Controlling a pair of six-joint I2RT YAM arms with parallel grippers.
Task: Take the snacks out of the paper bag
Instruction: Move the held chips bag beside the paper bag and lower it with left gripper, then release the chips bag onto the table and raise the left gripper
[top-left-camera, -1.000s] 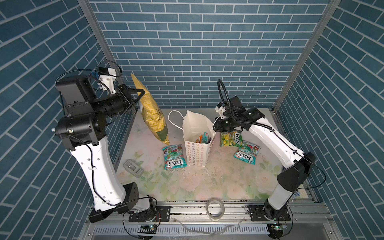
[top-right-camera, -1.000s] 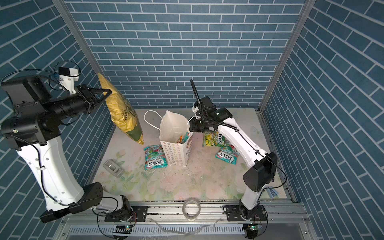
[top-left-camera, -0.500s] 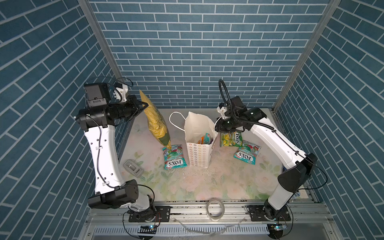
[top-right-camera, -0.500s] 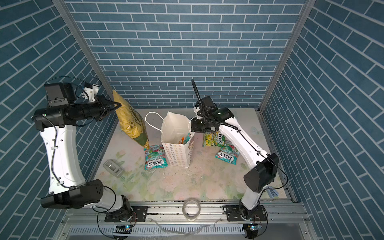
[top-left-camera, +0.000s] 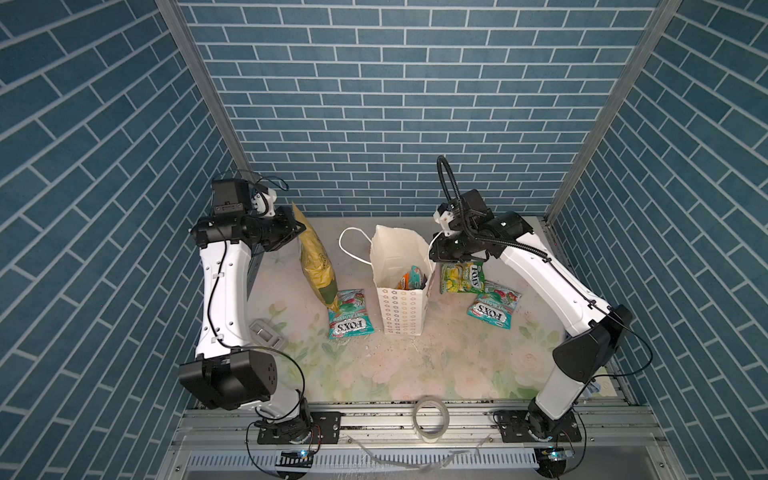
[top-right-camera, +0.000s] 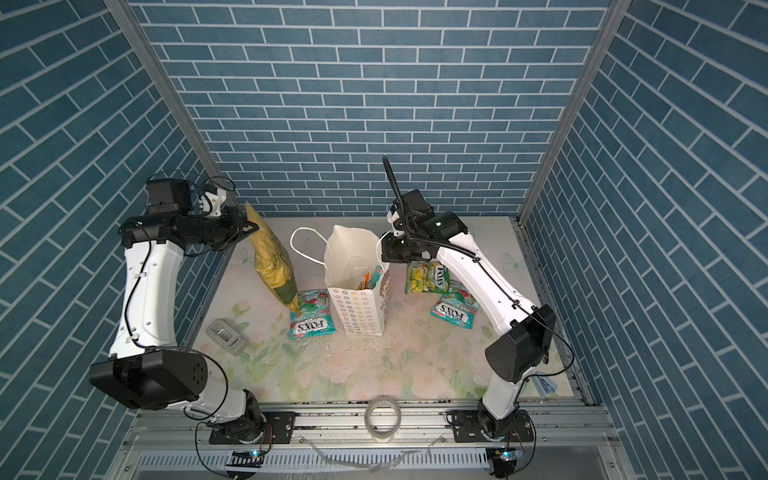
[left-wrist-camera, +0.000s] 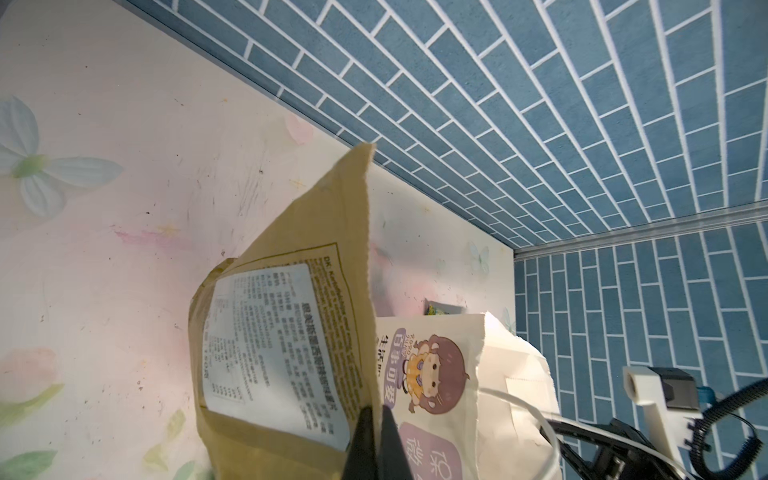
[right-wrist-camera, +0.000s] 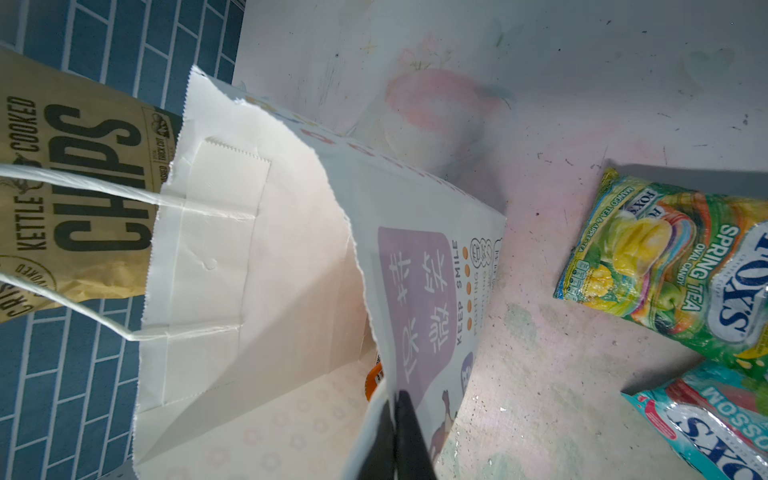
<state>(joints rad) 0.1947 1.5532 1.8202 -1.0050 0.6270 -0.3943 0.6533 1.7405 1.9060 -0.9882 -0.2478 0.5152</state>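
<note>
Left pincer (left-wrist-camera: 376, 415) clamps kettle chips bag (left-wrist-camera: 282, 332) by its upper edge; right pincer (right-wrist-camera: 395, 401) pinches paper bag (right-wrist-camera: 249, 249) rim, FOX'S Spring Tea packet (right-wrist-camera: 665, 257) near it

The paper bag (top-left-camera: 401, 299) stands with its mouth open to a reach from above, but the right claw (top-left-camera: 434, 251) pinches its right rim and a string handle (right-wrist-camera: 83, 183) loops out on its left. Left of it, the chips bag (top-left-camera: 316, 266) hanging from the left claw (top-left-camera: 301, 227) and a teal packet (top-left-camera: 349, 320) block the bench (top-left-camera: 415, 365); a yellow-green packet (top-left-camera: 461, 276) and second teal packet (top-left-camera: 492, 309) lie right. The front is bare up to the tape roll (top-left-camera: 431, 415).
</note>
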